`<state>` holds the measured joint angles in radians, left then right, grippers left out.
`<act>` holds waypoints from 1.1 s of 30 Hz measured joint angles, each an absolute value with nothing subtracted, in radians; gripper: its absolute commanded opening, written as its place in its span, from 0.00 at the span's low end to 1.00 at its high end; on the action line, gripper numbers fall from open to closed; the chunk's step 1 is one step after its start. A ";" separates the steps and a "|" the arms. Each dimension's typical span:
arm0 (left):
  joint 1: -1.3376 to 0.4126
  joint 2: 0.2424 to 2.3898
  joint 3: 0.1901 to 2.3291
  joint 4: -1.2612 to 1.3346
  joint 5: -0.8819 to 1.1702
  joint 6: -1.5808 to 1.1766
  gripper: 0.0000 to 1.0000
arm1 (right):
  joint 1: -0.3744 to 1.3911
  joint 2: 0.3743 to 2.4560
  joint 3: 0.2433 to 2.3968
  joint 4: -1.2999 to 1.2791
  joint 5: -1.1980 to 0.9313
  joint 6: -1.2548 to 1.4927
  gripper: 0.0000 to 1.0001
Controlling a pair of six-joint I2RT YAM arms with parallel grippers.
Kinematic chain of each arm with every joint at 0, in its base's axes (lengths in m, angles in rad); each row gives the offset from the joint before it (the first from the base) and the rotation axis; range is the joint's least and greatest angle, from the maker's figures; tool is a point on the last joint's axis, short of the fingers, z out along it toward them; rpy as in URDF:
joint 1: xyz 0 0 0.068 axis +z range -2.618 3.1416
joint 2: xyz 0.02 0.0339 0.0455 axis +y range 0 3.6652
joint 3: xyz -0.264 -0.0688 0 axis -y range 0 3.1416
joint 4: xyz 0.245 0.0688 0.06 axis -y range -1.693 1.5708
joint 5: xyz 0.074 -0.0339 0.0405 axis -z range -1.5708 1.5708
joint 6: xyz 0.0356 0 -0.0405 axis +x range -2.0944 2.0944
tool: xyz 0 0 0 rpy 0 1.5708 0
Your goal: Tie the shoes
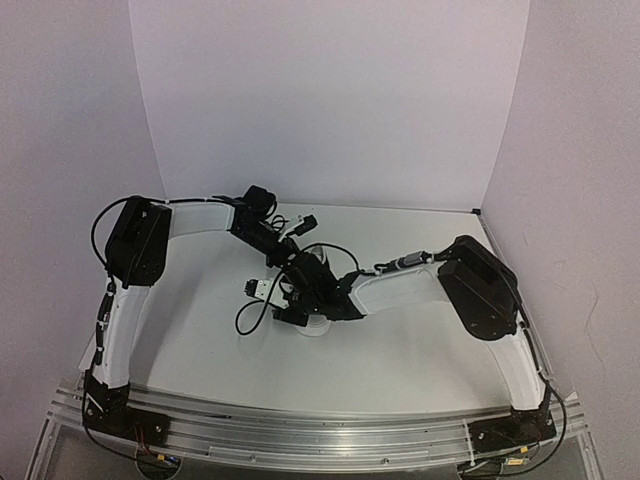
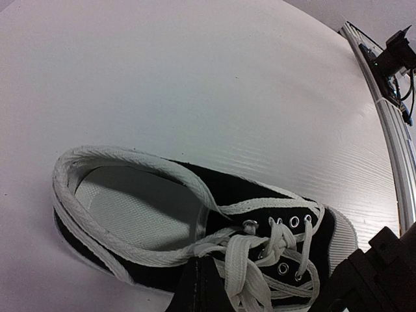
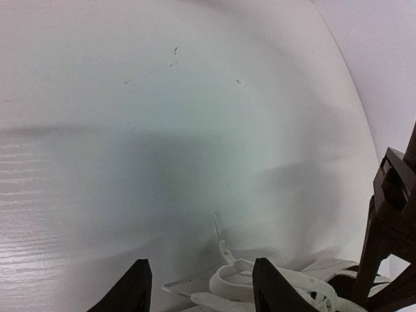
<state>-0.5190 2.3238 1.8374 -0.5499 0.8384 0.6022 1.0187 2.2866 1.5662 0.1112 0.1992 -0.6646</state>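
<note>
The shoe (image 2: 162, 214) is a black low-top sneaker with white trim, lying low in the left wrist view. Its white laces (image 2: 273, 250) cross over the eyelets. My left gripper (image 2: 198, 263) is shut at the shoe's throat, and lace strands run right into its tip. My right gripper (image 3: 205, 289) is open beside the shoe, with a lace loop (image 3: 237, 279) between its fingers (image 3: 138, 289) and a lace end (image 3: 218, 227) lying on the table beyond. From above, both grippers (image 1: 290, 275) (image 1: 305, 308) crowd over the shoe, and only its white toe (image 1: 316, 328) and part of its heel show.
The white table (image 1: 400, 350) is walled by white panels at the back and sides. A metal rail (image 2: 393, 149) runs along the near edge. The right gripper's black cable (image 1: 250, 315) loops above the table left of the shoe. The right arm's black body (image 2: 377, 273) sits close by the toe.
</note>
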 measured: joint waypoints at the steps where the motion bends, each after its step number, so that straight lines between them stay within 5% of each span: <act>1: -0.519 2.324 1.837 -0.550 0.839 0.602 0.00 | 1.019 2.291 1.570 0.108 0.211 -0.666 0.51; 18: -0.519 2.324 1.838 -0.560 0.839 0.604 0.00 | 1.026 2.329 1.631 0.066 0.326 -0.688 0.43; 21: -0.519 2.324 1.838 -0.561 0.839 0.604 0.00 | 1.026 2.331 1.661 0.017 0.360 -0.708 0.31; 25: -0.519 2.324 1.838 -0.568 0.839 0.605 0.00 | 1.021 2.346 1.700 -0.042 0.413 -0.736 0.02; 33: -0.519 2.324 1.842 -0.578 0.836 0.605 0.00 | 1.019 2.358 1.722 -0.079 0.433 -0.695 0.00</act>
<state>-0.5190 2.3241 1.8425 -0.5784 0.8361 0.6052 1.0192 2.3581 1.7222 -0.0791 0.4334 -0.6950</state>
